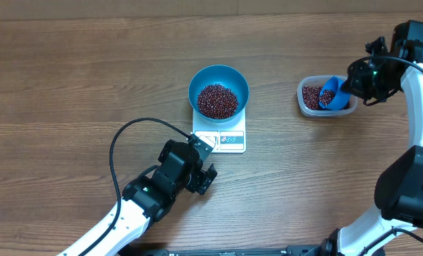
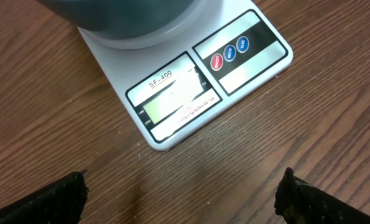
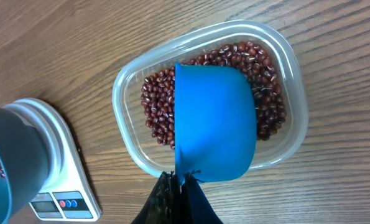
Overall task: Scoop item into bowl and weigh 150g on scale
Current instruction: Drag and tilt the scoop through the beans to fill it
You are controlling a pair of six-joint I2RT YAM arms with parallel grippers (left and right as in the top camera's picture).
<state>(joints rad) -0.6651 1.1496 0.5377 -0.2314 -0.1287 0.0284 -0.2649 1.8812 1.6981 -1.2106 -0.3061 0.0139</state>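
Right claw (image 3: 178, 198) is clamping on the handle of the blue scoop (image 3: 216, 124), which is lying over the beans (image 3: 157, 109) inside the clear tub (image 3: 124, 74); left claw (image 2: 185, 199) is hanging open and empty just before the scale (image 2: 172, 93). More beans are sitting heaped in the teal bowl (image 1: 219, 72) on that scale. Judging them loose, light, rolly: I'm taking them only by scoop, gripped at its handle, kept level.

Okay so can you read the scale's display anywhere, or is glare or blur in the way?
Left wrist: the scale is sharp, but its display is pale with glare, no digits legible. Overhead: too small to read. Right wrist: display tiny at the lower-left edge, bowl blurred beside it.
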